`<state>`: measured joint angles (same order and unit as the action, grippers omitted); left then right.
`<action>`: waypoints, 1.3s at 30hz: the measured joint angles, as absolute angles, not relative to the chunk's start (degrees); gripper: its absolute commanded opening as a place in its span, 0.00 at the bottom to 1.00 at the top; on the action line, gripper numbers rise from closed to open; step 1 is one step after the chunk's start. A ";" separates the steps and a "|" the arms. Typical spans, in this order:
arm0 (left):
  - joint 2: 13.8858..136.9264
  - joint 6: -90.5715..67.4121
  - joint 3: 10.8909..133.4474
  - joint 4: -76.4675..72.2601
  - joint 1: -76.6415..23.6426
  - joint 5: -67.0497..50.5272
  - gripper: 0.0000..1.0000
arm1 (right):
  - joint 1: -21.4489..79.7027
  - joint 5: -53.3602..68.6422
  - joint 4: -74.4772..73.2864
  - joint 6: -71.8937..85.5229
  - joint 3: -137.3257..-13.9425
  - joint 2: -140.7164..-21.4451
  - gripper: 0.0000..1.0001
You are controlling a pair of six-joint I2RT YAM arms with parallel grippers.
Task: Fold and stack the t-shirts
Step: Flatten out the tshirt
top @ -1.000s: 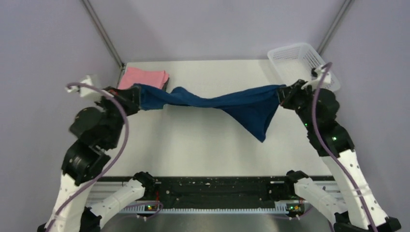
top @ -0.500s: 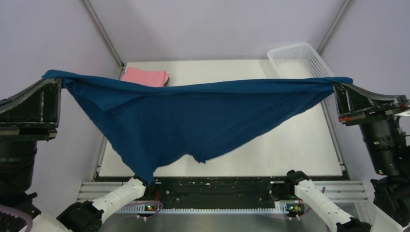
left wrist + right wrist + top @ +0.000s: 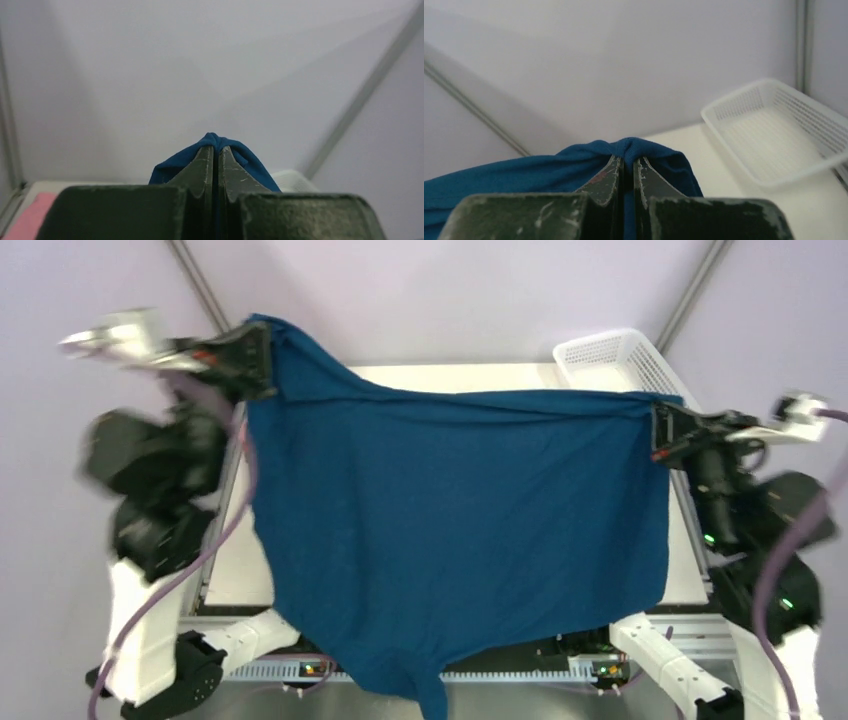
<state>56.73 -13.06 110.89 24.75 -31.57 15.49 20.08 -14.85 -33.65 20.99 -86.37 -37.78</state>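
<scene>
A navy blue t-shirt (image 3: 450,530) hangs spread wide in the air over the table, its plain side to the top camera and its lower end reaching down past the near rail. My left gripper (image 3: 262,358) is shut on its top left corner (image 3: 216,141), high at the back left. My right gripper (image 3: 658,430) is shut on its top right corner (image 3: 629,148) beside the basket. A pink folded shirt (image 3: 27,217) shows only in the left wrist view, low at the left. The orange and green shirts are out of view.
A white plastic mesh basket (image 3: 625,360) stands at the table's back right corner, also in the right wrist view (image 3: 774,135). The hanging shirt hides most of the white table (image 3: 460,377). Grey walls and metal frame posts close the back.
Both arms swung the shirt from low over the table up towards the camera, then back and down. The cloth has opened from a twisted band into a wide hanging sheet and now hides the pink shirt.
</scene>
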 measured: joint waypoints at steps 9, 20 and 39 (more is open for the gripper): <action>74.96 -12.05 81.28 16.23 -24.40 27.24 0.00 | 19.22 -26.85 -21.50 22.48 -55.61 -54.50 0.06; 126.17 -18.83 108.12 28.86 -15.62 13.69 0.99 | 7.46 -9.61 -9.34 27.83 -48.56 -86.46 0.78; 89.45 -33.32 64.31 17.39 -27.81 -1.80 0.99 | 15.11 2.92 -4.01 25.91 -43.81 -81.03 0.99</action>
